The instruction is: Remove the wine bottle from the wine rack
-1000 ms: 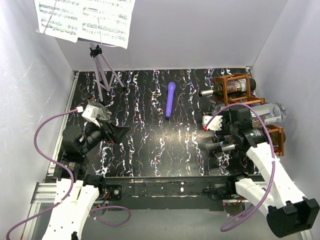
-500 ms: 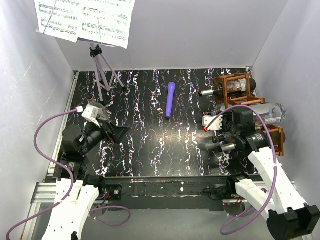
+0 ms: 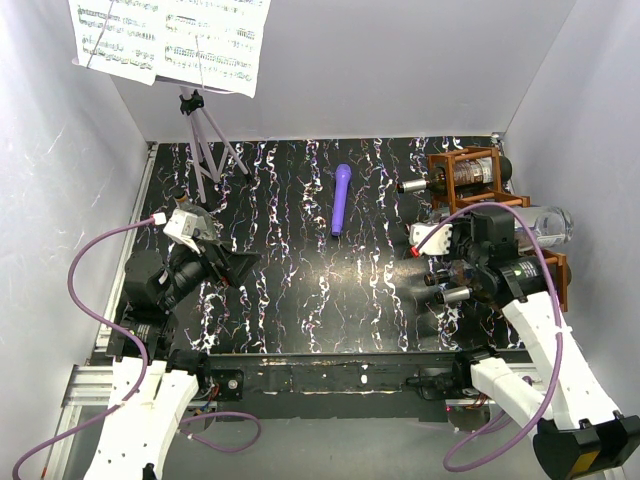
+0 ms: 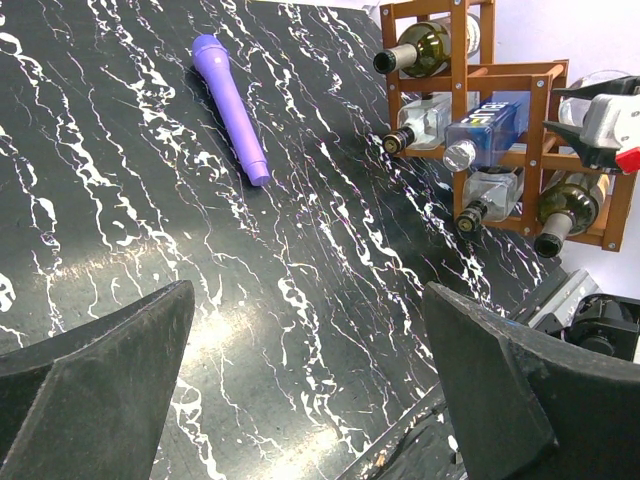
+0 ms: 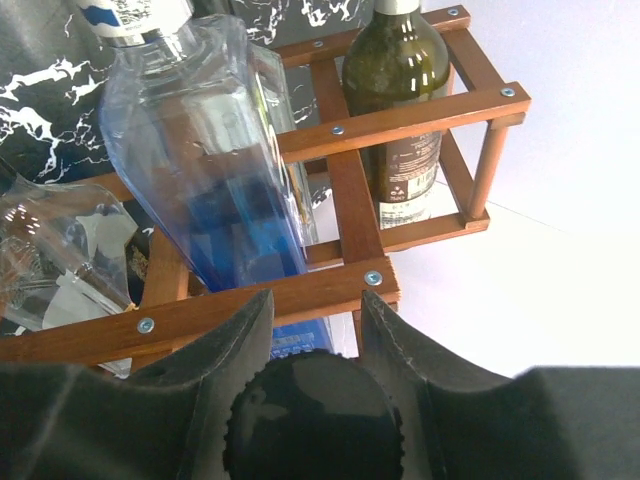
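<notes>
Moved: right arm wrist is higher over the reddish-brown wooden open-frame wine rack (image 3: 463,153) than 1 s ago and covers more of the clear glass bottle (image 3: 548,222) on top. Left arm holds the same pose.
Right gripper (image 5: 316,300): 2 fingers drawn in to a narrow gap, with a rack rail showing through it. A dark round knurled-rim end (image 5: 315,430) sits between them at the frame bottom, with both fingers right against its sides. Can't tell if it's actually clamped.
Wine bottle: dark green glass wine bottle with paper label (image 5: 405,110) lies in the rack's end cell, neck pointing away from the wrist camera, apart from the fingers.
Neighbour: clear blue-tinted square glass bottle (image 5: 220,170) in the next cell, just beside the green one.
Left gripper (image 4: 308,290): fingers spread wide, holding nothing, above the black white-veined tabletop (image 4: 150,220), well apart from the rack.
Also on table: purple microphone-shaped stick (image 4: 230,110), lying flat.
</notes>
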Controlling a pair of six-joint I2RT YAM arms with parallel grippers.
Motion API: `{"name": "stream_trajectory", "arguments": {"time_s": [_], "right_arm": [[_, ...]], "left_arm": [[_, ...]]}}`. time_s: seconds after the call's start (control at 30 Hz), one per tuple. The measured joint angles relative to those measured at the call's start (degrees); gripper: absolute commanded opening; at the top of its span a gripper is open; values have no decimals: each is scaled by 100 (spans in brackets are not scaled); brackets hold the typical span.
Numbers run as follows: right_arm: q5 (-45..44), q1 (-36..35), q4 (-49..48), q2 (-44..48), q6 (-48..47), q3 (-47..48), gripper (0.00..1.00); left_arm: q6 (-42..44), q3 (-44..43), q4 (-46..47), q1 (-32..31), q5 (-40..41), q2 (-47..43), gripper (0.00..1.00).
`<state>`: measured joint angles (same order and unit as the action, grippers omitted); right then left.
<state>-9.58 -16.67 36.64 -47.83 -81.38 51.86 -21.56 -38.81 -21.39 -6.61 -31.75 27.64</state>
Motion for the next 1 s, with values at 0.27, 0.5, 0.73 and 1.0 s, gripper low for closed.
{"name": "stream_trajectory", "arguments": {"time_s": [0.27, 0.5, 0.73, 1.0], "right_arm": [[46, 4, 245, -122, 129, 369, 1], [50, -31, 450, -175, 315, 678, 1], [-42, -125, 601, -210, 382, 809, 1], [-142, -315, 741, -293, 435, 1126, 1]], "left_arm": [[2, 0, -2, 0, 46, -13, 98], [9, 0, -2, 0, 83, -35, 98], [11, 0, -2, 0, 87, -39, 98], [11, 0, -2, 0, 90, -37, 98]]}}
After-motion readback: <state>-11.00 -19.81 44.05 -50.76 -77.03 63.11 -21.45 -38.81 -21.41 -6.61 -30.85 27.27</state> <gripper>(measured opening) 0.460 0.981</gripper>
